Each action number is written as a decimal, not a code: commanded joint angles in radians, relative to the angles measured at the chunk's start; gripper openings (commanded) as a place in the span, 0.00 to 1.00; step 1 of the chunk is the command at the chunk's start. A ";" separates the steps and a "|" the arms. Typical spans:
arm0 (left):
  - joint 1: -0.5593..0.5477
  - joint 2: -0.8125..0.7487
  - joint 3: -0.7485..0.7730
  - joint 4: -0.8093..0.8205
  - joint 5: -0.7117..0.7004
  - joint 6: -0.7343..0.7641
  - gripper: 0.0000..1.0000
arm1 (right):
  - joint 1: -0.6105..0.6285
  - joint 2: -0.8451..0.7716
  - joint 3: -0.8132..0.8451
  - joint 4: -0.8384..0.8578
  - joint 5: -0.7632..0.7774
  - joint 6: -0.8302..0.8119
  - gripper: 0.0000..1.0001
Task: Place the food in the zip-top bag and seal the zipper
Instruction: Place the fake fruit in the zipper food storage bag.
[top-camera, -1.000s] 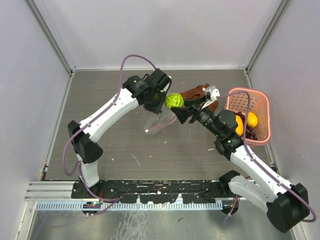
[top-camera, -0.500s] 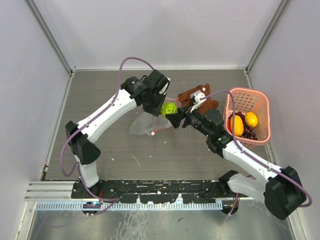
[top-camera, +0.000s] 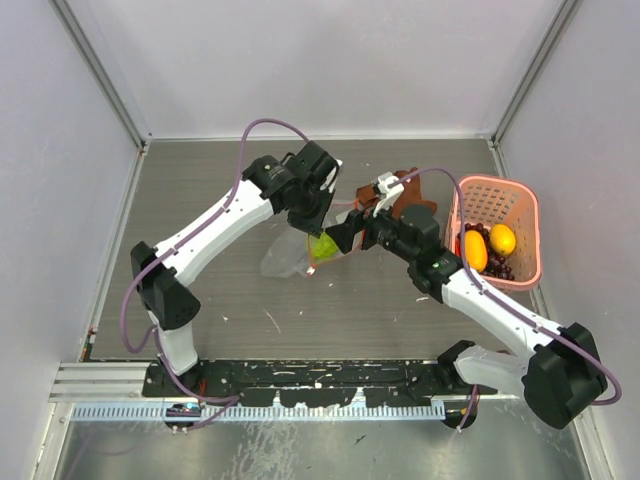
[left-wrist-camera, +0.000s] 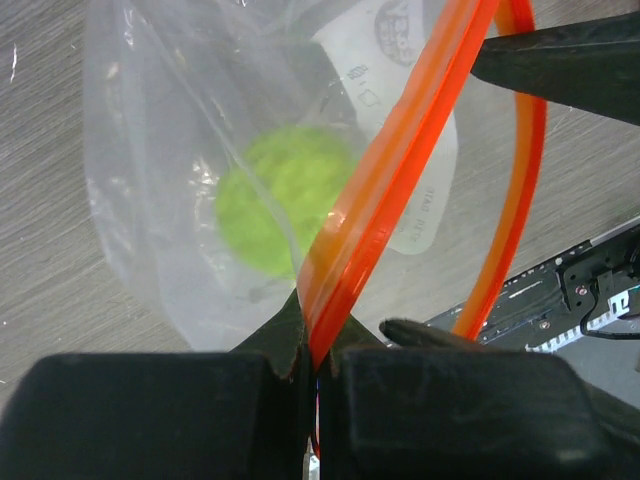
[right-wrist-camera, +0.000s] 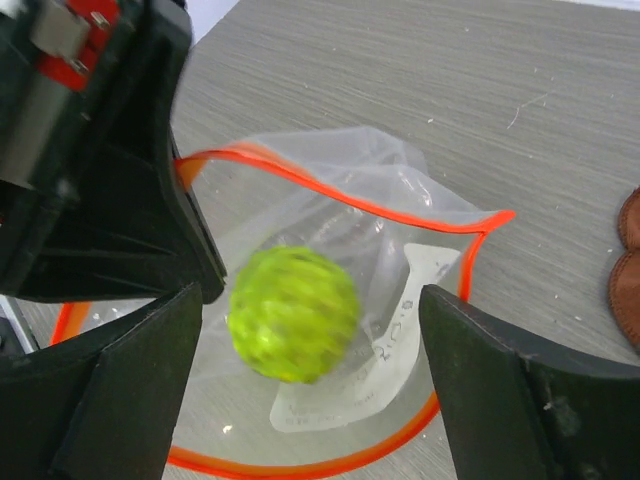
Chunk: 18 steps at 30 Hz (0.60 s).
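The clear zip-top bag (top-camera: 283, 258) hangs open below my left gripper (top-camera: 322, 213), which is shut on its orange-red zipper (left-wrist-camera: 400, 170) strip. The bumpy lime-green ball (top-camera: 323, 246) is inside the bag, seen through the plastic in the left wrist view (left-wrist-camera: 285, 200) and blurred in the right wrist view (right-wrist-camera: 293, 313). My right gripper (top-camera: 336, 238) is open and empty just above the bag mouth (right-wrist-camera: 330, 200), its fingers either side of the ball. The yellow-orange fruit (top-camera: 503, 239) and the grape bunch (top-camera: 497, 266) lie in the basket. I cannot make out the red-pink slice.
The pink lattice basket (top-camera: 530, 215) stands at the right and also holds a second orange fruit (top-camera: 477, 250). A brown cloth (top-camera: 402, 192) lies behind my right arm. Grey walls close in the table on three sides.
My right gripper carried the green ball left to the bag mouth and opened. The ball has dropped into the bag. My left gripper has kept hold of the zipper edge.
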<state>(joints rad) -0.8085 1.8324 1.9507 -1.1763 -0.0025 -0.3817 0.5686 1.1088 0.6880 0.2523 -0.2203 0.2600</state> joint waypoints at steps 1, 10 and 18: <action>0.017 -0.061 -0.011 0.039 -0.002 0.011 0.00 | 0.005 -0.034 0.092 -0.062 -0.003 -0.002 0.95; 0.036 -0.120 -0.068 0.044 -0.085 0.042 0.00 | 0.004 -0.086 0.224 -0.337 0.069 0.009 0.98; 0.048 -0.166 -0.135 0.065 -0.164 0.086 0.00 | 0.004 -0.085 0.380 -0.672 0.256 0.005 1.00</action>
<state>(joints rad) -0.7689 1.7264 1.8400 -1.1568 -0.1070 -0.3363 0.5686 1.0428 0.9585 -0.2260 -0.1047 0.2646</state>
